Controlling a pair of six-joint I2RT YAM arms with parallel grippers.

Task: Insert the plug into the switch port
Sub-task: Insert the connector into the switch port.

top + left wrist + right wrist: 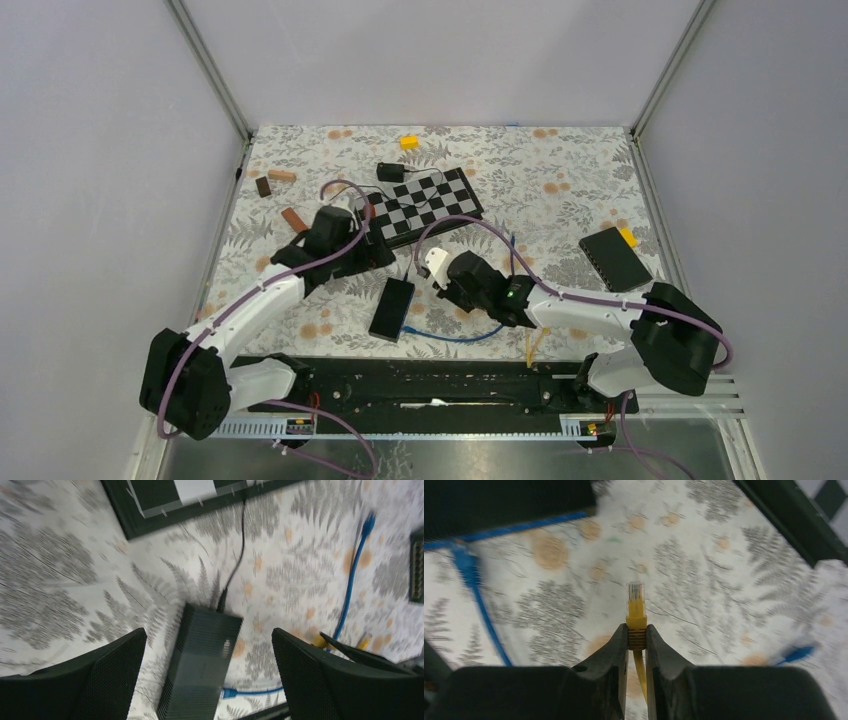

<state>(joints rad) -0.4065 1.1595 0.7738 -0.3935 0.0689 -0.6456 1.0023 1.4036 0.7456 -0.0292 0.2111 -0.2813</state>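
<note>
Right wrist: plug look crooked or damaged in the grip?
Nothing stands out. The yellow plug sits straight in the right gripper, pinched at its boot, tip pointing forward with no visible damage.

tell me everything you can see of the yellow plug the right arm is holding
The yellow plug is a network-style connector: a clear plastic tip, then a ribbed yellow boot, with a thin yellow cable running back from it. The right gripper has its jaws shut on the boot, one each side. It points straight out ahead of the jaws over the fern-print tablecloth, seemingly held clear of it.
</note>
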